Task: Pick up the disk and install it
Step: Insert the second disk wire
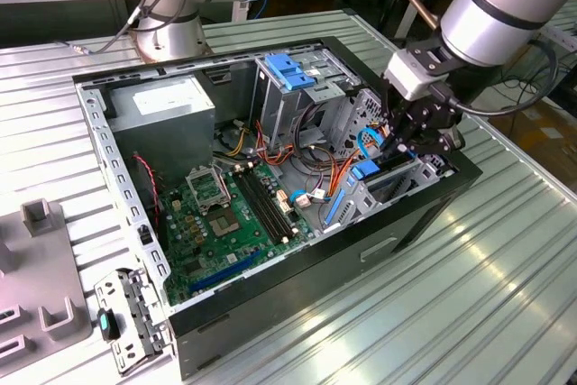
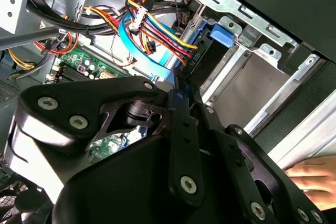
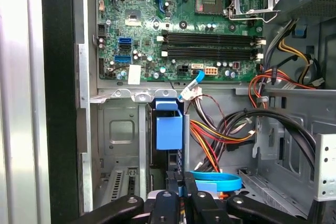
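Observation:
The disk (image 3: 169,129) stands on edge in the metal drive bay (image 3: 121,129) at the front corner of the open computer case (image 1: 117,187). Its blue carrier rail and tab face up. My gripper (image 3: 184,203) reaches down into that corner with its black fingers (image 3: 167,205) close together on the disk's thin end. In the exterior view the gripper (image 1: 407,146) hangs just over the disk's blue carrier (image 1: 365,171) at the case's right side. In the second wrist view the disk's blue tab (image 2: 220,34) sits beside the bay's grey wall (image 2: 252,77), ahead of the gripper (image 2: 181,85).
Bundled red, yellow, black and blue cables (image 3: 220,129) crowd the bay's side. The green motherboard (image 1: 225,223), a grey power supply (image 1: 167,105) and a tall cage with a light-blue flap (image 1: 288,69) fill the case. A person's hand (image 2: 310,174) rests outside the case. A loose bracket (image 1: 126,313) lies on the table.

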`<action>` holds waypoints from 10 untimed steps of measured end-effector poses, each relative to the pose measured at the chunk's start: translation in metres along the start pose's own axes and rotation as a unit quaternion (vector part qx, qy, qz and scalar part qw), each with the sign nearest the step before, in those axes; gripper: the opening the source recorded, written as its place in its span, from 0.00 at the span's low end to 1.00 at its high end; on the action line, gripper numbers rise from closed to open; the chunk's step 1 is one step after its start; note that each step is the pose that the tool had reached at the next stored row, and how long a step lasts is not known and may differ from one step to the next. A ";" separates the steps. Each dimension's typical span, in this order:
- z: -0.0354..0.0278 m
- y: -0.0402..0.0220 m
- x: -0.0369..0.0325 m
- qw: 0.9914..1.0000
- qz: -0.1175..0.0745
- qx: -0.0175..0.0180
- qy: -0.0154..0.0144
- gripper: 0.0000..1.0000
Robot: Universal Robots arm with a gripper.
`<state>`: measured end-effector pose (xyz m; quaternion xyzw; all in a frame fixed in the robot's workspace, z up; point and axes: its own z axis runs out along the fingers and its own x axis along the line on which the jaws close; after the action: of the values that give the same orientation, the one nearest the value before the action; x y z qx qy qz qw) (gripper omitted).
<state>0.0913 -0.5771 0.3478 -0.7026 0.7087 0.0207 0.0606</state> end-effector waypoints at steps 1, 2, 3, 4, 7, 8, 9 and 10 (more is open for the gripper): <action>0.0002 0.0000 0.0001 1.000 0.000 0.000 0.000 0.16; 0.0004 0.0000 0.0002 1.000 0.000 0.000 0.000 0.16; 0.0007 0.0000 0.0003 1.000 0.000 0.000 -0.001 0.16; 0.0012 0.0001 0.0005 1.000 0.000 0.000 -0.001 0.16; 0.0025 0.0001 0.0007 1.000 0.000 0.000 -0.003 0.16; 0.0029 0.0002 0.0008 1.000 0.000 0.000 -0.003 0.16; 0.0037 0.0002 0.0009 1.000 0.000 0.000 -0.004 0.16; 0.0046 0.0002 0.0012 1.000 0.000 0.000 -0.004 0.16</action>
<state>0.0913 -0.5778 0.3430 -0.7024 0.7086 0.0234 0.0632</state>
